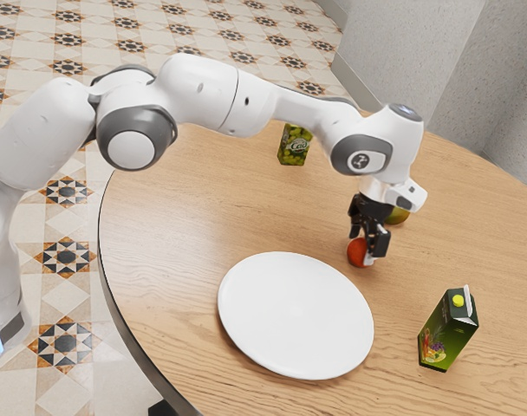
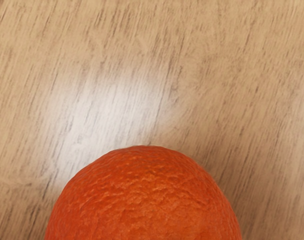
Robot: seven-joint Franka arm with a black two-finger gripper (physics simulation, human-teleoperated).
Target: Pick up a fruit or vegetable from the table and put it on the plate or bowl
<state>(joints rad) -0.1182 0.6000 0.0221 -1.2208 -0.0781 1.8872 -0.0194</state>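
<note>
One black two-finger gripper (image 1: 368,243) hangs straight down from the white arm over the far side of the round wooden table (image 1: 203,217), right at a small round orange with pebbled skin (image 1: 358,253). The orange sits at the gripper's tip, low against the tabletop, and the wrist view has its dimpled top just under the hand. Whether the gripper is clamped on the fruit or only spread around it, I cannot tell from these pictures, nor whether the fruit has left the wood.

Judging by its look, the orange should be light and firm, with a little give in the peel. The rough skin ought to offer decent friction, but the round shape lets it roll or squirt out if pinched off-centre. The best hold is probably across its widest part, level, with modest pressure.

Just behind the gripper lies a yellow-green round fruit (image 1: 397,215), close enough to be nudged. Nearer the camera, toward the exterior view's left of the orange, the flat white round plate (image 1: 295,314) lies bare, a short carry away. A green juice carton (image 1: 449,329) stands near the table's front edge, and a green printed box (image 1: 295,144) stands farther back.
</note>
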